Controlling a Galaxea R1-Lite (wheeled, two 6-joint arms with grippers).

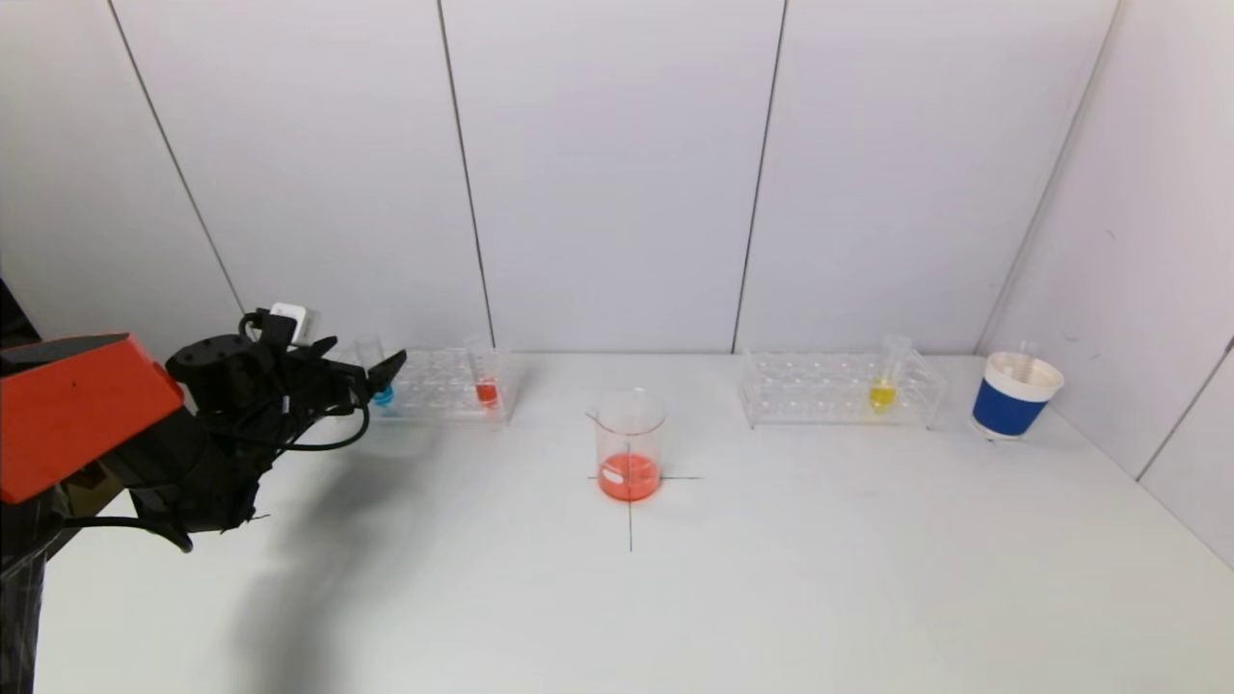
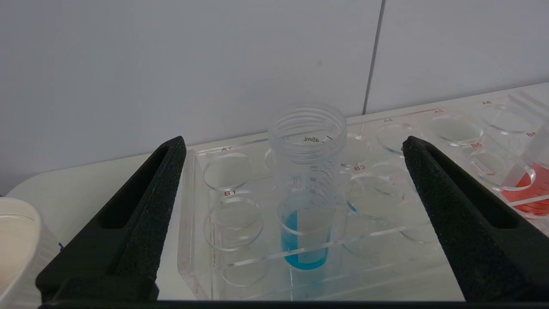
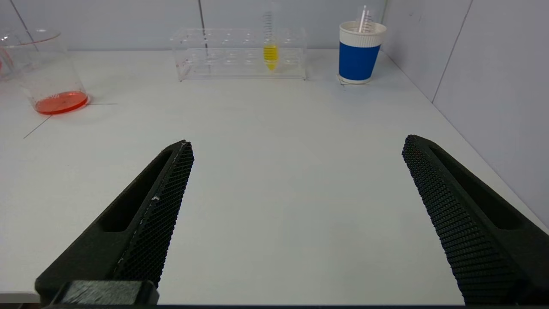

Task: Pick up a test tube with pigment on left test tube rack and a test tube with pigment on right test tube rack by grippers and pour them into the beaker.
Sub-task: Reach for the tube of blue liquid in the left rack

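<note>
The left clear rack (image 1: 439,386) holds a tube with blue pigment (image 1: 378,381) and a tube with red pigment (image 1: 485,381). My left gripper (image 1: 371,374) is open right in front of the blue tube (image 2: 306,201), its fingers on either side and apart from it. The right rack (image 1: 839,390) holds a tube with yellow pigment (image 1: 882,386). The beaker (image 1: 630,445) stands at the table's middle with red liquid in it. My right gripper (image 3: 296,148) is open and empty, well above bare table, out of the head view.
A blue and white paper cup (image 1: 1017,395) with a tube in it stands right of the right rack. Another white cup edge (image 2: 17,249) shows beside the left rack. Wall panels close the table's back and right side.
</note>
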